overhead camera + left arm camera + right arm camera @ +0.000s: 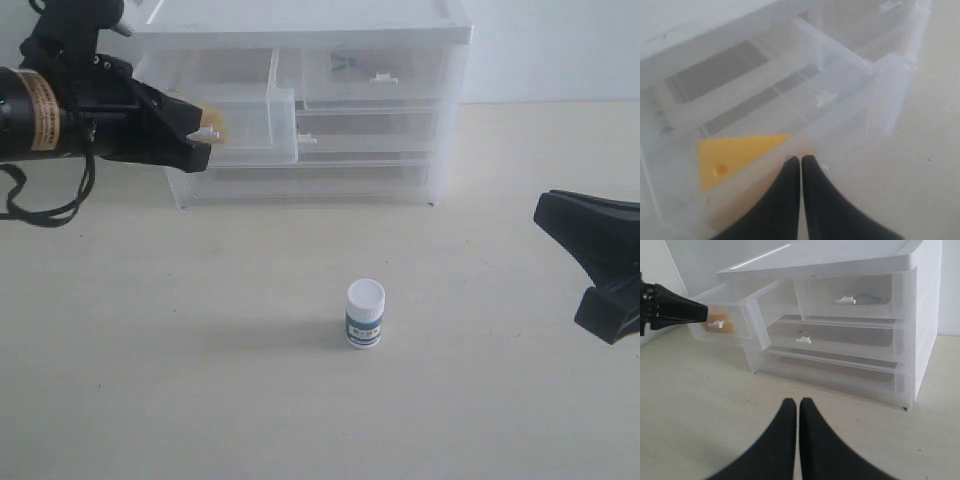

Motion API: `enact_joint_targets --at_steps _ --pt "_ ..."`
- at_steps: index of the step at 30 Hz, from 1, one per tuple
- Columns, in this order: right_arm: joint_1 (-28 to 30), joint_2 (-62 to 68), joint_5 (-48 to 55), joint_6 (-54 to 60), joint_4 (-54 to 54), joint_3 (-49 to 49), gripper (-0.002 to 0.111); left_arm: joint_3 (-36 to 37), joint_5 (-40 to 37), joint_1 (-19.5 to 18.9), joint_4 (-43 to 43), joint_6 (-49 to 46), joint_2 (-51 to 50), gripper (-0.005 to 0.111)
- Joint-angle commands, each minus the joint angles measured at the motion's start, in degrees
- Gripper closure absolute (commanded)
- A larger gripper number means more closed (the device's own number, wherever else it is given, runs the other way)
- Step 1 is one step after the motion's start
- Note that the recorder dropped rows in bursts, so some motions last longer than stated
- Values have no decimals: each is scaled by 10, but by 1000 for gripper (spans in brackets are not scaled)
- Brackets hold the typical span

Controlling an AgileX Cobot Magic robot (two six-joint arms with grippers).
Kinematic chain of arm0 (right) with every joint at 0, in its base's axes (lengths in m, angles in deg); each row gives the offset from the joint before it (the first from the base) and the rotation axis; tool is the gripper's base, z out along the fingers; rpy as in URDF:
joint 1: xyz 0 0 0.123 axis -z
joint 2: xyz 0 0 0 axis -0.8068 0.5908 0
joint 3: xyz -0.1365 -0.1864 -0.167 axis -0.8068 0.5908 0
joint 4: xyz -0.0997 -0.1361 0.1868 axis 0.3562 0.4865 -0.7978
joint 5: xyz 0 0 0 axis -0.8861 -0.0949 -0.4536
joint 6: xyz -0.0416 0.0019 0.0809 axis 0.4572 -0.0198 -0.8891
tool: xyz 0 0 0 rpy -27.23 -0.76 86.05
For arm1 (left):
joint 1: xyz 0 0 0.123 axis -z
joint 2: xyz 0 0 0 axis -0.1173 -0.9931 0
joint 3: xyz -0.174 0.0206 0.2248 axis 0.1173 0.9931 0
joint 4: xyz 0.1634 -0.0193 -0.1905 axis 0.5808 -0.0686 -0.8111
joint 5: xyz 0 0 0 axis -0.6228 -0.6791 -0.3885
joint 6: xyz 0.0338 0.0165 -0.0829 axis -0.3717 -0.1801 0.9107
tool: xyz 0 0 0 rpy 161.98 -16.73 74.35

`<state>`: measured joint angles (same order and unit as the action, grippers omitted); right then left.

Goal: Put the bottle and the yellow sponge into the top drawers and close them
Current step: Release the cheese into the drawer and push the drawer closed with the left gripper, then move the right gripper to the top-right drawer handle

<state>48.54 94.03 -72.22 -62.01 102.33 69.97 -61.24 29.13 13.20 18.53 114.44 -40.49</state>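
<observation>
Plastic bottle (365, 316), six o'clock of cabinet (300, 18): likely light, stiff, slick; pinch under cap (366, 293). My left gripper (800, 159), right gripper (798, 401) closed, empty.

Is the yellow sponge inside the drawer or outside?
Inside. The sponge lies on the floor of the left top drawer, which is pulled out; the drawer's clear walls surround it.
</observation>
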Motion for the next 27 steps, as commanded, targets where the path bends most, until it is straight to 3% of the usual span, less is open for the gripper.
enact_joint_targets --at_steps 1,8,14,17,20,21,22,23,25,27 --pt "1 0 -4 4 -4 -3 106 -65 -17 -7 -9 -15 -61 103" --pt "1 0 -4 6 -4 -3 106 -197 -27 -50 -9 -26 -179 103" --pt "1 0 -2 6 -4 -3 106 -170 -26 -31 8 -15 -162 103" --pt "1 2 -8 8 -22 -3 106 -86 10 -8 7 -7 -98 103" --pt "1 33 3 52 -100 -34 106 30 152 5 0 -24 0 103" --pt "1 82 24 57 -155 -74 106 102 235 5 -56 -57 77 103" --pt "1 120 23 44 -160 -100 108 138 252 5 -94 -92 115 103" --pt "1 214 -23 -34 -98 -167 109 202 252 5 -180 -160 187 103" --pt "1 359 -119 -188 -12 -258 109 273 250 5 -249 -222 265 103" --pt "1 443 -182 -243 -12 -298 109 298 249 5 -253 -227 302 103"
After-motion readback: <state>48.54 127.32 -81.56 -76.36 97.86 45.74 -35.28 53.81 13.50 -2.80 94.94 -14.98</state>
